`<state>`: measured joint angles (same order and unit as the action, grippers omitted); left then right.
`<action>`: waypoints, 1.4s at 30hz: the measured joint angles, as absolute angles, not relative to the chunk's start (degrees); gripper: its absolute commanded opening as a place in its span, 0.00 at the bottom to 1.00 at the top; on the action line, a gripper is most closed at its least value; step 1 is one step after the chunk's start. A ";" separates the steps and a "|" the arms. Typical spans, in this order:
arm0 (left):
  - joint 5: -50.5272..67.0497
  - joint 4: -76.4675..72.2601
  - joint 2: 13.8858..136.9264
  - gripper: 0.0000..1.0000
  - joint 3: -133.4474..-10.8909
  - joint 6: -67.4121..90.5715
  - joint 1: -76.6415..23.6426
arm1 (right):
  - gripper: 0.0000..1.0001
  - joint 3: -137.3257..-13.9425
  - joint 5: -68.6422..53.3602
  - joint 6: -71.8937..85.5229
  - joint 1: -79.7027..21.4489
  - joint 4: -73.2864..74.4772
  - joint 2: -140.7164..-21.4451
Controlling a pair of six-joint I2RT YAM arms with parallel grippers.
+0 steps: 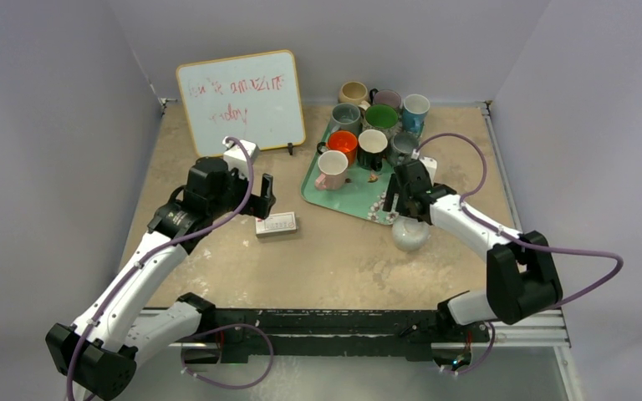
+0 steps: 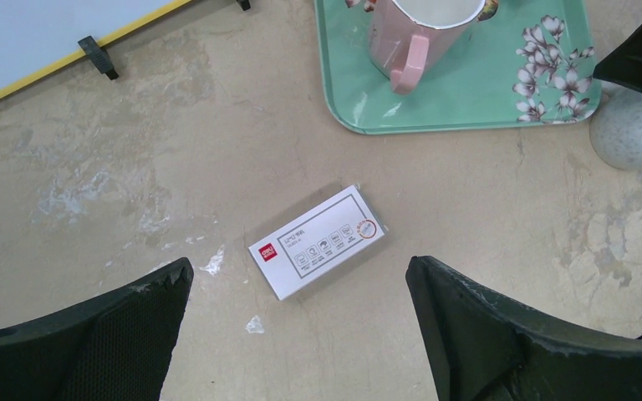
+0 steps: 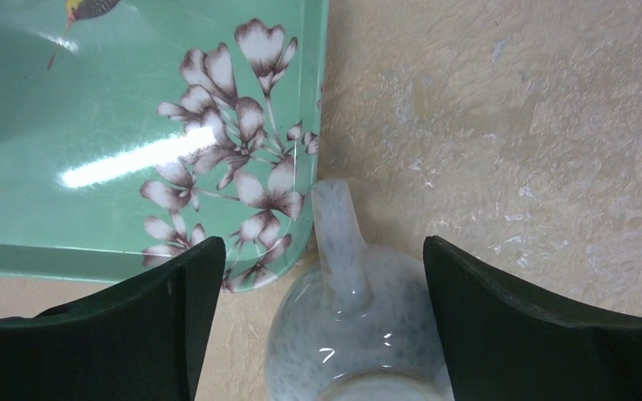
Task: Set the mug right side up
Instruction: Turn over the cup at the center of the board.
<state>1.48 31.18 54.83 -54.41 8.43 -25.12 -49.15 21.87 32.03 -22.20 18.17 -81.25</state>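
Note:
A speckled grey-white mug (image 1: pixel 410 235) stands mouth-down on the table just off the near right corner of the green flowered tray (image 1: pixel 343 197). In the right wrist view the mug's (image 3: pixel 359 334) rounded body and handle show, with the handle pointing at the tray (image 3: pixel 92 125) corner. My right gripper (image 1: pixel 403 200) hovers over the mug, open, and its fingers (image 3: pixel 501 326) stand on either side of the body without touching it (image 3: pixel 322 251). My left gripper (image 1: pixel 263 197) is open above a small white box (image 2: pixel 318 242), with nothing between its fingers (image 2: pixel 299 266).
Several upright mugs fill the tray, a pink one (image 1: pixel 332 170) nearest its front. A whiteboard (image 1: pixel 241 100) leans at the back left. The white box (image 1: pixel 276 224) lies mid-table. Grey walls close in both sides.

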 measured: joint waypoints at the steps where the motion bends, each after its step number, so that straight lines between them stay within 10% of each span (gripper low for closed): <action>1: 1.37 31.18 54.83 0.99 -54.41 8.34 -25.12 | 0.84 -49.15 21.52 31.73 -22.17 18.39 -81.25; 7: 1.26 31.27 54.81 0.99 -54.41 8.32 -25.12 | 0.67 -48.95 17.93 29.71 -22.11 20.58 -79.70; 42: -2.66 31.44 49.36 0.99 -54.41 7.77 -25.12 | 0.58 -42.57 -8.93 26.24 -34.59 18.90 -73.54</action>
